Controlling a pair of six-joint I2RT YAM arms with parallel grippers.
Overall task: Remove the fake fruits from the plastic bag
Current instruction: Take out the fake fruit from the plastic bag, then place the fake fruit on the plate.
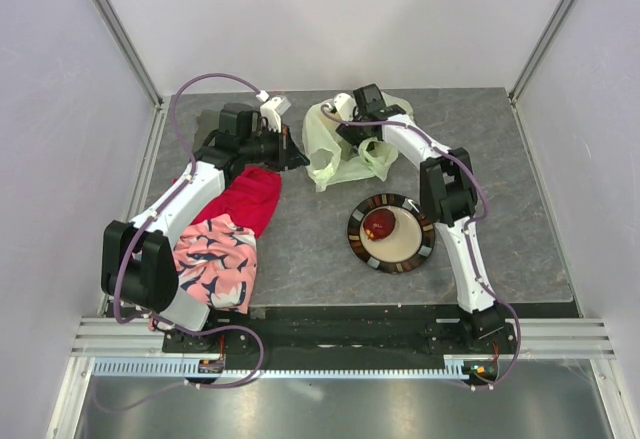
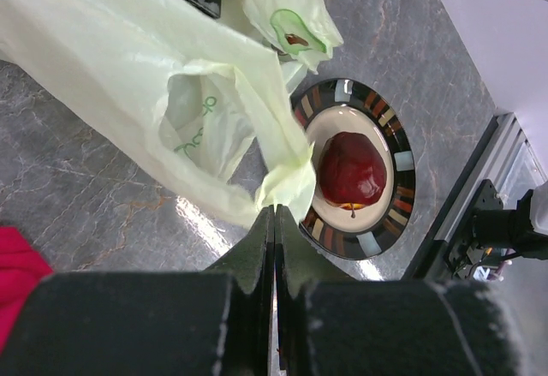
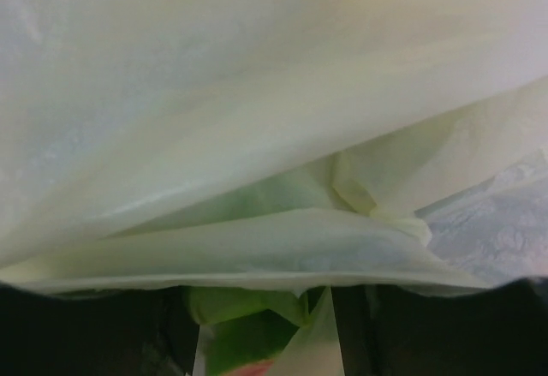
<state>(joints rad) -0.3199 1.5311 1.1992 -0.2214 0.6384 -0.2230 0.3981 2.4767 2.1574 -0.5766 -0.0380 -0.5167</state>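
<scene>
The pale-green plastic bag (image 1: 335,154) lies crumpled at the back middle of the table. My left gripper (image 1: 288,149) is shut, its jaws pinching the edge of the bag (image 2: 128,68) at the tips (image 2: 276,211). My right gripper (image 1: 362,137) is pushed into the bag from above. Bag film (image 3: 257,93) fills its wrist view. Its fingers (image 3: 167,333) stand apart around a green fruit piece (image 3: 248,342) with a pink-red edge; I cannot tell whether they press on it. A dark red apple (image 1: 380,224) (image 2: 351,170) rests on the striped plate (image 1: 423,244) (image 2: 402,166).
A red cloth (image 1: 252,199) and a pink patterned cloth (image 1: 215,259) lie under the left arm. The red cloth also shows at the left edge of the left wrist view (image 2: 15,273). Metal rails run along the table's near edge (image 1: 340,344).
</scene>
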